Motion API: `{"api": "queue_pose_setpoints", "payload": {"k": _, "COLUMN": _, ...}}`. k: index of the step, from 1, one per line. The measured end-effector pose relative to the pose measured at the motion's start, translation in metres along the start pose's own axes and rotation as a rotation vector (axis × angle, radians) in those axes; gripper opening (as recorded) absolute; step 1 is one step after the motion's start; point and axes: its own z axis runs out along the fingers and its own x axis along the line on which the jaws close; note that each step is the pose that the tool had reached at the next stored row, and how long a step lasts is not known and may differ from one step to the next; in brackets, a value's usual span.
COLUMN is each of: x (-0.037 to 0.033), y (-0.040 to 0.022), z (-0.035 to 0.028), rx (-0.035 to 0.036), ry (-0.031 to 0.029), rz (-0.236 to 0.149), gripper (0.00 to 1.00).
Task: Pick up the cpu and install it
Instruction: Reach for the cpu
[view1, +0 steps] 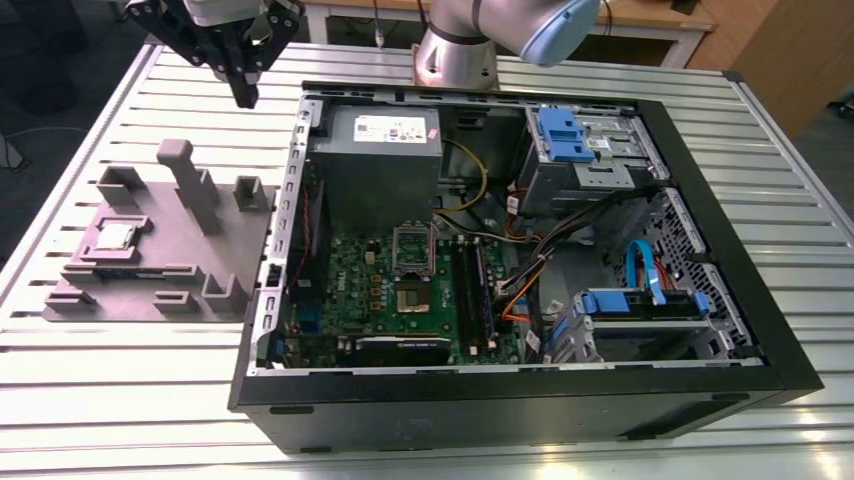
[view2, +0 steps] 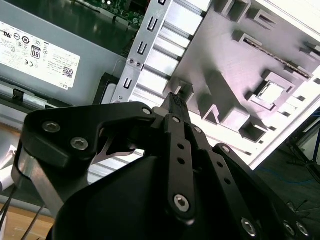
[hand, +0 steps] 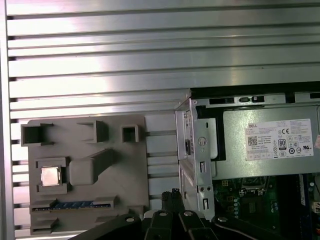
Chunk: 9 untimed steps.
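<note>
The cpu is a small shiny square chip lying in a recess of the grey holder block on the table, at the exterior view's left of the open computer case. It also appears in both wrist views. My gripper hangs high above the table beyond the holder block, near the case's far corner. Its black fingers are pressed together with nothing between them. The silver socket frame sits on the green motherboard inside the case.
A grey power-supply box with a white label fills the case's far part. Blue drive bays and cables occupy the case's right side. Tall posts rise from the holder block. The slatted metal table surrounds everything.
</note>
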Motion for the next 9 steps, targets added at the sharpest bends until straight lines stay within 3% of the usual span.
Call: {"api": "queue_pose_setpoints", "payload": {"k": 9, "x": 0.003, "y": -0.0002, "z": 0.0, "rx": -0.0001, "ry": 0.0, "rz": 0.0, "gripper": 0.11}}
